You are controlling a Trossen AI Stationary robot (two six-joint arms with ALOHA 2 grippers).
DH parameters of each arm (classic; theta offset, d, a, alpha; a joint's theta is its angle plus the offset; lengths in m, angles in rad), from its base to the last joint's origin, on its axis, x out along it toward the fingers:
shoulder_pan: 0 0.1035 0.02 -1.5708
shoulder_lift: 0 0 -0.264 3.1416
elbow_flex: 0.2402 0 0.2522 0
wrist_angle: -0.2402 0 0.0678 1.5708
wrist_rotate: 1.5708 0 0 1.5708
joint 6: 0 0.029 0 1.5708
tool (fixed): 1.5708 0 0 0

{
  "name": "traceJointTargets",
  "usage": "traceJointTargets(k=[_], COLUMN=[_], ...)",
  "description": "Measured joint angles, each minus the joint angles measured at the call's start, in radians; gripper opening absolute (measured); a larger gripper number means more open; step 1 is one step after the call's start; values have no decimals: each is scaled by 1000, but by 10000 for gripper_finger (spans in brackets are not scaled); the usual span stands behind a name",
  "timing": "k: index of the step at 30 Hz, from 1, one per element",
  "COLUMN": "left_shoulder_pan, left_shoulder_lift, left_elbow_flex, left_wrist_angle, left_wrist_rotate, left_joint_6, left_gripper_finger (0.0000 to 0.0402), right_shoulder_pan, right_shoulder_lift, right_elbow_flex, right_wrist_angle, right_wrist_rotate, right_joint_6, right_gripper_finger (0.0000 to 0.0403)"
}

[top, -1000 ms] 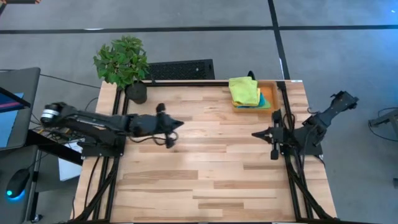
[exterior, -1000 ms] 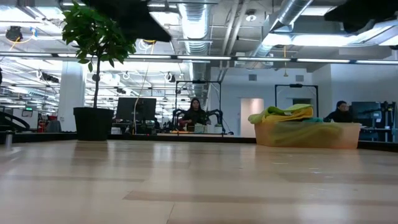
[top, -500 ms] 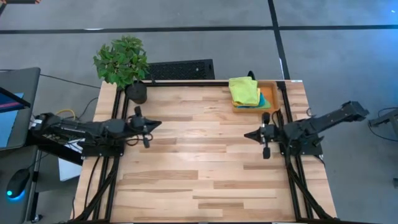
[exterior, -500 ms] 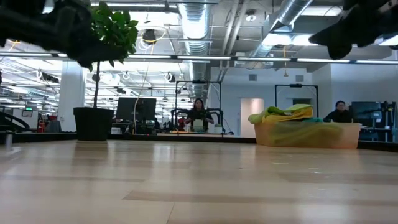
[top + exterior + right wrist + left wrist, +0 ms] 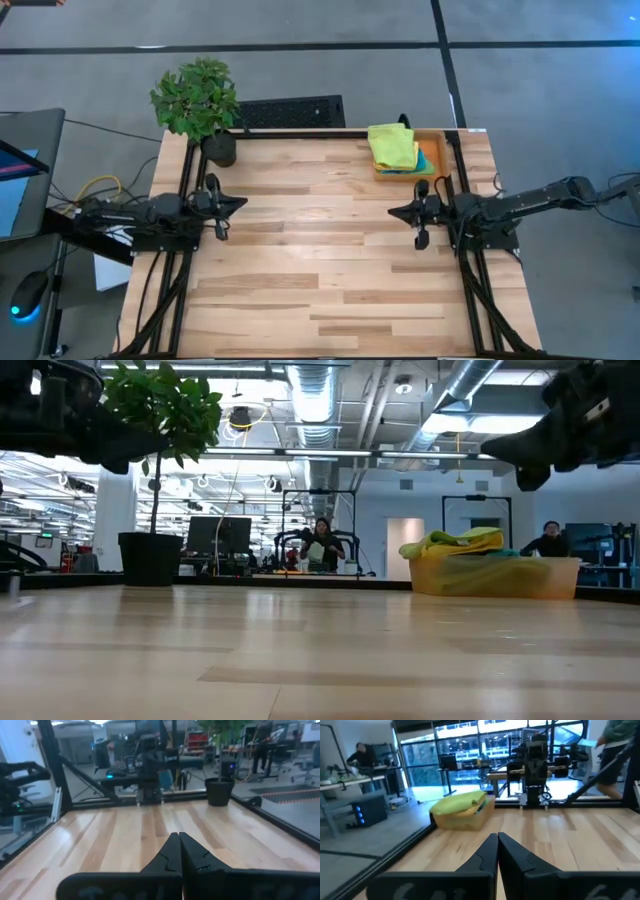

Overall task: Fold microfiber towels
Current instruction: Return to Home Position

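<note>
The microfiber towels lie stacked in the orange tray [image 5: 436,146] at the table's far right. A lime towel [image 5: 392,146] is on top, with yellow and teal edges [image 5: 426,160] under it. The stack also shows in the low view [image 5: 452,543] and in the left wrist view [image 5: 460,802]. My left gripper [image 5: 240,201] is shut and empty, above the table's left edge. My right gripper [image 5: 392,212] is shut and empty, near the right edge, nearer than the tray. Both point toward the table's middle.
A potted plant [image 5: 197,100] stands at the far left corner. A black frame rail [image 5: 300,132] runs along the table's far edge. The bare wooden top [image 5: 320,260] spreads between the two arms. People show in the room behind the table in the low view [image 5: 318,545].
My left arm has drawn back toward the table's left edge, its gripper going from near the middle to the edge. My right arm has stretched out lower, its gripper moving a little toward the table's middle. The towels have stayed in the tray.
</note>
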Motion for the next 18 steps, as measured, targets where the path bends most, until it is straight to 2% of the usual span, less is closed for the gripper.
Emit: traceJointTargets(k=[2,9,14,18], left_shoulder_pan=[0,-1,-1,-1], left_shoulder_lift=[11,15,15,15], left_elbow_flex=[3,6,6,6], left_wrist_angle=[-18,-35,-36,-36], left_wrist_rotate=[0,73,70,69], left_joint_6=[-26,-96,-26,42], left_gripper_finger=[0,0,0,0], right_shoulder_pan=[-13,-7,-2,-18], right_shoulder_lift=[0,24,53,80], right_elbow_flex=[-43,-45,-45,-45], right_wrist_angle=[68,76,60,51], right_wrist_rotate=[1,-13,-14,29], right_joint_6=[3,26,-38,0], right_gripper_finger=[5,5,11,26])
